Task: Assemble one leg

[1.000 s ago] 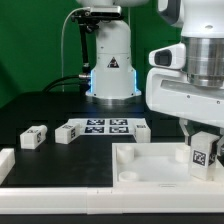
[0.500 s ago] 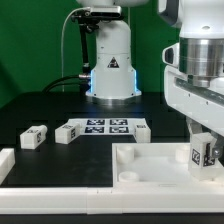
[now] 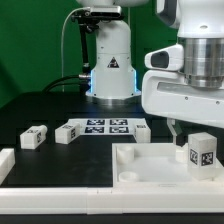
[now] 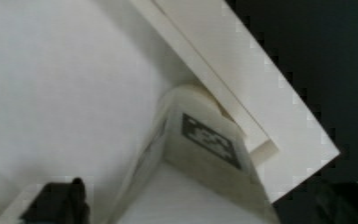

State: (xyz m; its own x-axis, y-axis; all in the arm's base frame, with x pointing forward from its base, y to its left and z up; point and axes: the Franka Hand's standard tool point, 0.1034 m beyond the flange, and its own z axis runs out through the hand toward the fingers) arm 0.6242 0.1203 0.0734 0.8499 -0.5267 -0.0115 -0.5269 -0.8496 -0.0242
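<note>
- No brand names or readable words anywhere; the only markings are black-and-white square tags. The robot base (image 3: 111,62) carries a dark triangle emblem, too small to make out.
- Landmark: the large white panel (image 3: 150,165) in the foreground. Listing from the exterior view's left across to its right.
- Far off the panel's left end: a white raised corner piece (image 3: 6,160) at the frame edge.
- Behind it, further from the panel: a loose tagged block (image 3: 34,137) on the black table (image 3: 40,105).
- Nearer the panel's left end, behind it: another tagged block (image 3: 68,132), touching or just beside the marker board (image 3: 108,126), which lies flat with several tags on it.
- Just behind the panel's back edge: a third tagged block (image 3: 141,130), at the marker board's right end.
- Robot base stands well behind the panel, cable looping off its left side, green backdrop behind.
- The leg (image 3: 202,153) stands upright at the panel's right end, tag facing the camera, bottom on or in the panel; can't tell if it's seated in a socket.
- Gripper (image 3: 196,136) is directly above the leg, which blocks the view of the panel's rear right area.
- Claw state: open. One dark finger (image 3: 172,128) shows left of the leg, apparently clear of it; the other is hidden.
- Wrist view: the leg (image 4: 213,140) shows a tagged face against the panel's raised rim (image 4: 229,70); a dark fingertip (image 4: 57,200) sits at the frame edge, blurred.
</note>
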